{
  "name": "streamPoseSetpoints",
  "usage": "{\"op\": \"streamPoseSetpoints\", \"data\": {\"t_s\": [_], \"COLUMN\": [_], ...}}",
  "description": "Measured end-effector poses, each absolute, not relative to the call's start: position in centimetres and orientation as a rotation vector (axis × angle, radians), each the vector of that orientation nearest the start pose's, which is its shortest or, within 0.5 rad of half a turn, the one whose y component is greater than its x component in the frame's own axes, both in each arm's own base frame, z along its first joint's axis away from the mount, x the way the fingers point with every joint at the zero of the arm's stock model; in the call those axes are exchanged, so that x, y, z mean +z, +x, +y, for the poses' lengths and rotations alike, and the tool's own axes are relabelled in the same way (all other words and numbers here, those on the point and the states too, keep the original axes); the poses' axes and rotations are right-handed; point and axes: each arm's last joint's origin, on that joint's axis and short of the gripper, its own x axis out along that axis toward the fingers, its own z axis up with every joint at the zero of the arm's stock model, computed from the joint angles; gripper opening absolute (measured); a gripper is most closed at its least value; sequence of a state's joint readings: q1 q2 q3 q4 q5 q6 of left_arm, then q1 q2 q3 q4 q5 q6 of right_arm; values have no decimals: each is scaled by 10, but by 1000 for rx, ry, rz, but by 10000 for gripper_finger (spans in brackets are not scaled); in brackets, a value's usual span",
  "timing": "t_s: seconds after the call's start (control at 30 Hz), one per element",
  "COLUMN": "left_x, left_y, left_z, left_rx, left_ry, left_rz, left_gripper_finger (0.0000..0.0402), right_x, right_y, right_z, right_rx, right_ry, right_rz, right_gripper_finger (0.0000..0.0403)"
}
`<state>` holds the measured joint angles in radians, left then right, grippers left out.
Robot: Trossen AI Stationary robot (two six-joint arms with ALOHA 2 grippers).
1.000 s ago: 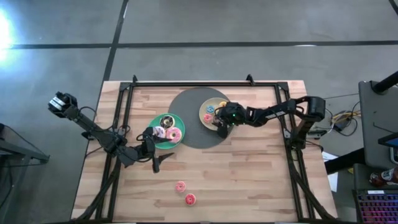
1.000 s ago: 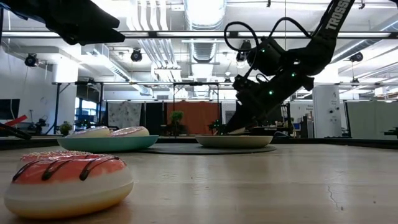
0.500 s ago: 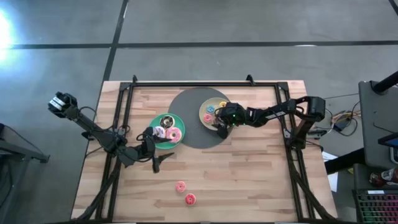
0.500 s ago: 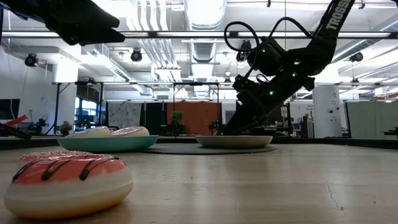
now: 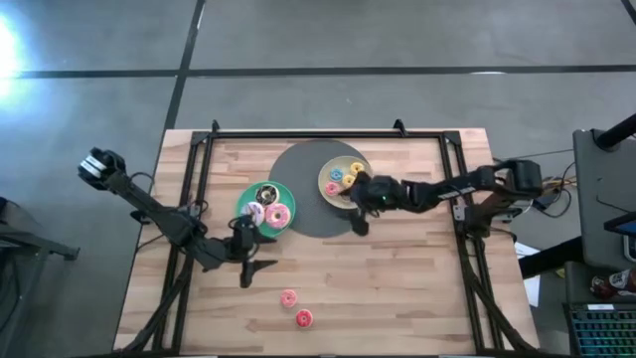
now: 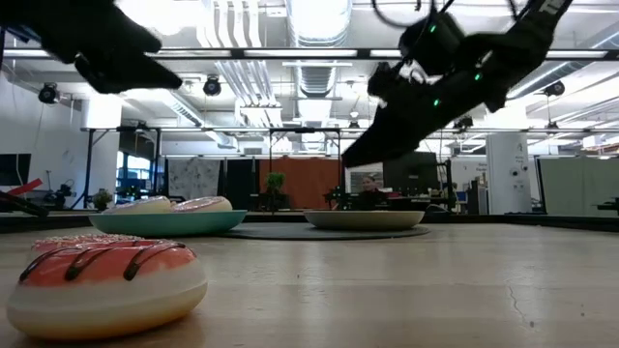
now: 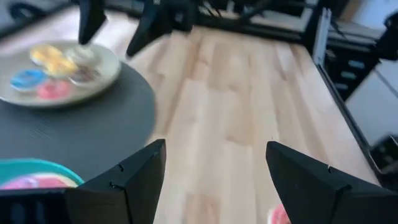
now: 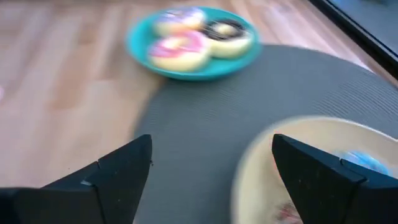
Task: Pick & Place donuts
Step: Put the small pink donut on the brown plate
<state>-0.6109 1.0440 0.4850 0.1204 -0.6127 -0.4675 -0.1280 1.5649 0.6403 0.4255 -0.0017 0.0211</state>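
Note:
Three larger donuts [image 5: 268, 207] lie on the teal plate [image 5: 245, 196]. Several tiny donuts [image 5: 343, 178] lie on the pale-yellow plate [image 5: 326, 189]. Two more donuts rest flat on the bare wood near the near edge: a pink one [image 5: 288, 297] and a red one [image 5: 304, 318], the latter large in the low view [image 6: 106, 280]. My right gripper [image 5: 356, 221] hangs open above the mat's near side, just clear of the pale-yellow plate [image 8: 298, 168]. My left gripper [image 5: 248, 270] is open and empty, near side of the teal plate [image 7: 28, 169].
Both plates sit on or beside a round dark mat [image 5: 308, 214] at the table's middle. A black frame [image 5: 199, 179] runs along the table's left, far and right sides. Bare wood [image 5: 397, 288] lies between the mat and the near edge.
My right gripper has risen from the pale-yellow plate and drawn back toward the table's near side, uncovering the tiny donuts there. My left gripper has shifted a little toward the near edge. The donuts on the table have stayed put.

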Motion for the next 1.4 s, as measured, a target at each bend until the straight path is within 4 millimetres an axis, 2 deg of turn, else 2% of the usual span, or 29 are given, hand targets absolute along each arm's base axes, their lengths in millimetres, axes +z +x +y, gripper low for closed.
{"op": "streamPoseSetpoints", "data": {"t_s": [0.23, 0.43, 0.77, 0.93, 1.17, 1.4], "left_x": [193, 173, 149, 133, 130, 116], "left_y": [196, 209, 231, 236, 238, 239], "left_z": [-122, -146, -181, -186, -191, -194], "left_rx": [2, -77, -79, -61, -65, -53], "left_ry": [-206, -188, -118, -111, -132, -129], "left_rz": [400, 411, 478, 522, 527, 563], "left_gripper_finger": [252, 252, 252, 252, 252, 252], "right_x": [173, 178, 178, 177, 177, 176], "right_y": [295, 292, 289, 288, 286, 286], "right_z": [9, 33, 48, 54, 61, 61], "right_rx": [29, 108, 142, 144, 166, 167], "right_ry": [-7, -22, 7, 4, 4, 0], "right_rz": [458, 442, 445, 447, 449, 461], "right_gripper_finger": [313, 305, 300, 297, 294, 293]}}
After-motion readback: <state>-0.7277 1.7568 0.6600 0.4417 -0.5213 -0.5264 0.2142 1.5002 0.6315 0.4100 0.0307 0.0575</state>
